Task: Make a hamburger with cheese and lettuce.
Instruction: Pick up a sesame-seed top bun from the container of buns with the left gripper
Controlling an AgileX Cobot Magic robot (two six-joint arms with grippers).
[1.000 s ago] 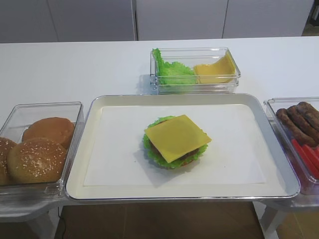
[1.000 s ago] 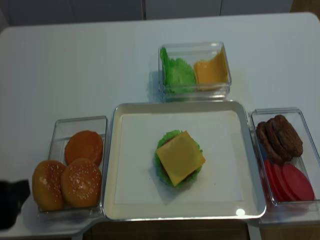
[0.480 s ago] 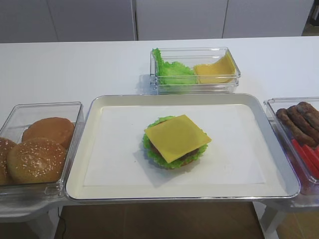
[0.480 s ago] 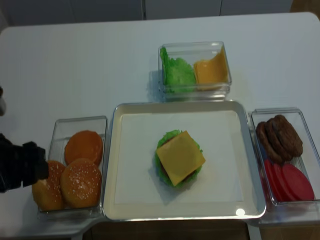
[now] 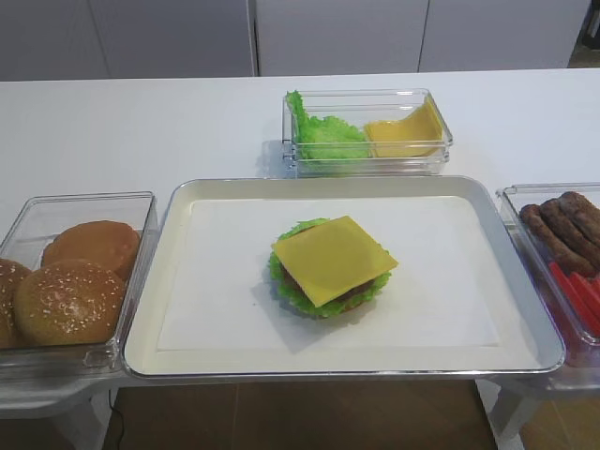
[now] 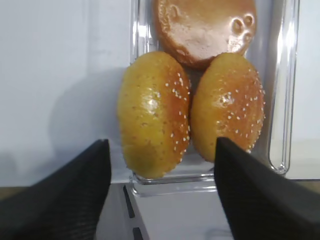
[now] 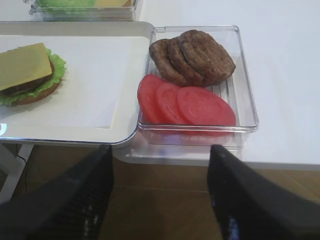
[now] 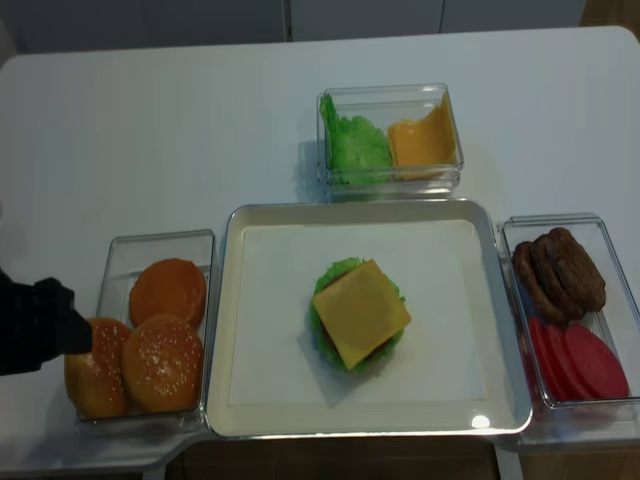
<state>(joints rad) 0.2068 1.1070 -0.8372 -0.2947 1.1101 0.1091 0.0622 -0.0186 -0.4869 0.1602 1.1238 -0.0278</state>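
realsense overhead, far left: my left gripper [image 8: 60, 330] hangs at the outer wall of the clear plastic bun tray [image 8: 120, 250], jaws spread wide, nothing between them. inside the tray sit two golden sesame-seeded bun tops [image 6: 154, 112] side by side, plain brown bun [image 6: 202, 27] behind. moving right, the hamburger [image 5: 330, 265] sits mid silver metal tray [image 5: 187, 281]: smooth yellow square cheese slice [image 5: 333, 258] on top, frilly green lettuce [image 5: 281, 281] fringing beneath. far right, my right gripper [image 7: 160, 200] hovers spread before the clear box of brown patties [image 7: 192, 55] and red tomato slices [image 7: 187, 102].
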